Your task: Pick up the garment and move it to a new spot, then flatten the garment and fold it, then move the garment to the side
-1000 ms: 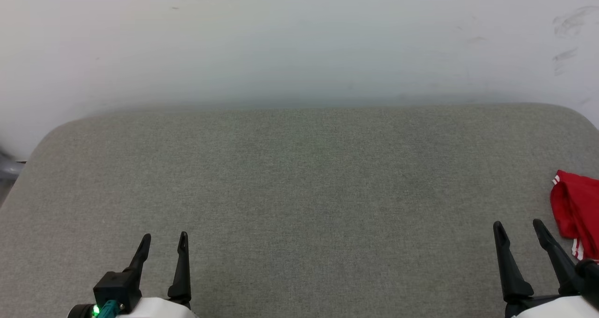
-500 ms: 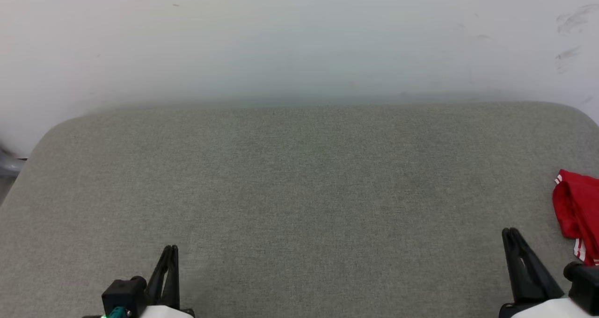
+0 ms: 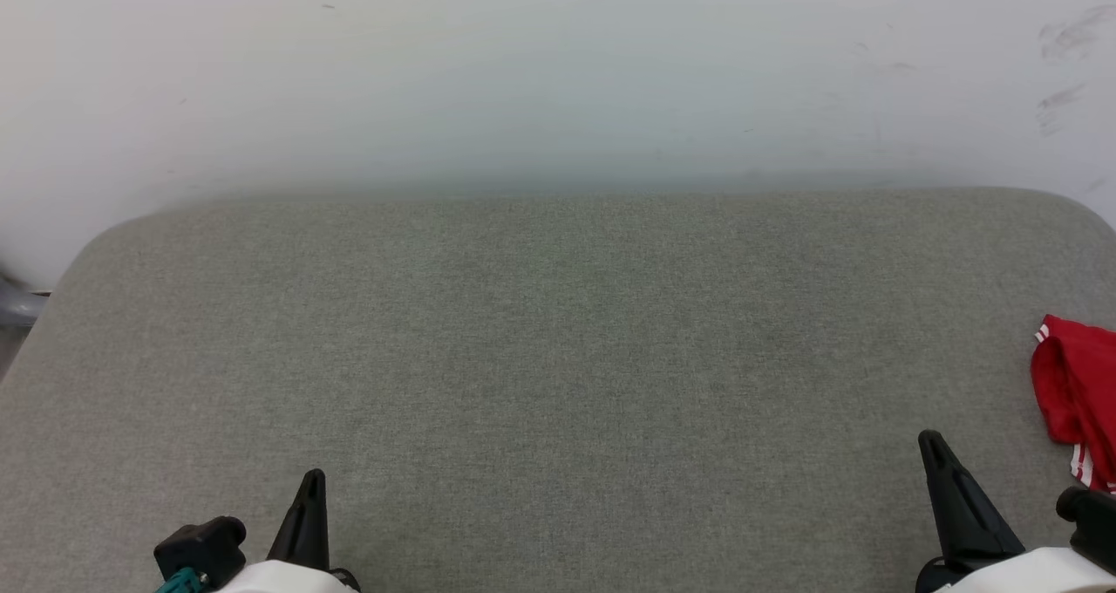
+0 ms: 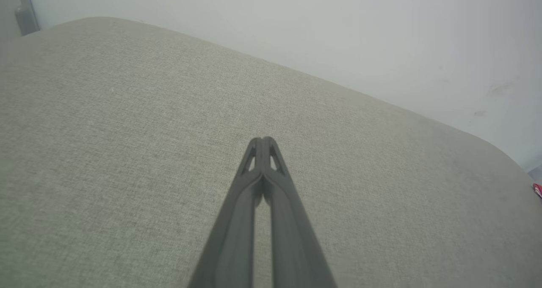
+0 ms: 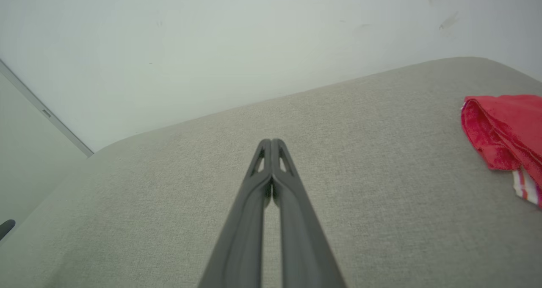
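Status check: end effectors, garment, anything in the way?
Left end effector shut, empty. Right end effector shut, empty. Garment bunched at right edge of grey cushion, untouched. No obstruction seen.

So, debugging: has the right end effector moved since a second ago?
Yes. The right end effector closed and dropped slightly down the head view, judged against the garment.

Garment (image 3: 1079, 388): cut by the head view's right edge, with only a red fold and striped trim showing; the right wrist view crops it at right too. Red speck (image 4: 537, 189) at right edge of left wrist view: too small to identify. Grey object (image 3: 12, 303) at left edge and dark shape (image 5: 6, 228) at lower left: both cropped, unidentifiable.
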Motion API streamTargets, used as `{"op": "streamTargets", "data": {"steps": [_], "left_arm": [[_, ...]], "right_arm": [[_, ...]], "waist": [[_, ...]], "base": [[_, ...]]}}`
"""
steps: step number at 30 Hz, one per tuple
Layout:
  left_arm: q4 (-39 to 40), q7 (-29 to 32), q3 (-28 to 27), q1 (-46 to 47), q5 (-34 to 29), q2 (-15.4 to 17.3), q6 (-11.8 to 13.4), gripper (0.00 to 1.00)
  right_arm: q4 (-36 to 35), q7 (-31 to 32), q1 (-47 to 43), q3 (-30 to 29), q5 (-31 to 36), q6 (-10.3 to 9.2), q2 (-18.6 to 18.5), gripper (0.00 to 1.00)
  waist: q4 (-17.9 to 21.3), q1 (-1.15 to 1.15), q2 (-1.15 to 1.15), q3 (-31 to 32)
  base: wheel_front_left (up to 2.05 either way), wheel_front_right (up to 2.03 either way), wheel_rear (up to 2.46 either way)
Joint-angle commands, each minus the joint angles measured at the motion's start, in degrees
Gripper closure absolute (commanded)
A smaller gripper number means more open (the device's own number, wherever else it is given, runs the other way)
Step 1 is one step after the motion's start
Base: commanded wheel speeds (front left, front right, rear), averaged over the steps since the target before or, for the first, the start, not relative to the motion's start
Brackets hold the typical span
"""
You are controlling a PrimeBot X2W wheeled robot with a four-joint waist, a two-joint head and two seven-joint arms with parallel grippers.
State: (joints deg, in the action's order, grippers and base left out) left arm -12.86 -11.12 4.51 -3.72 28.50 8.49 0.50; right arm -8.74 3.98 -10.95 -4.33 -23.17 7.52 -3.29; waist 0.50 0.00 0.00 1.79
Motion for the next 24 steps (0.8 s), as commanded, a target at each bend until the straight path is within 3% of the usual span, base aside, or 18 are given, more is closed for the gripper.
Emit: {"op": "streamTargets", "data": {"steps": [1,24], "left_arm": [[0.7,0.4,-0.71,1.88,1.82,0.06,-0.23,1.0],[0.21,5.6,-3.86,4.48,20.66,-1.64,-2.67,1.0]], "right_arm": [[-0.24,-0.4,1.98,0.13,-2.16,-0.01,-0.57,1.0],[6.62,-0.62,6.64,0.77,-23.65,-0.01,-1.32,1.0]], "waist": [[0.0,0.0,0.0,-0.02],[-0.11,0.0,0.0,-0.42]], "base": [[0.0,0.0,0.0],[0.0,0.0,0.0]]}}
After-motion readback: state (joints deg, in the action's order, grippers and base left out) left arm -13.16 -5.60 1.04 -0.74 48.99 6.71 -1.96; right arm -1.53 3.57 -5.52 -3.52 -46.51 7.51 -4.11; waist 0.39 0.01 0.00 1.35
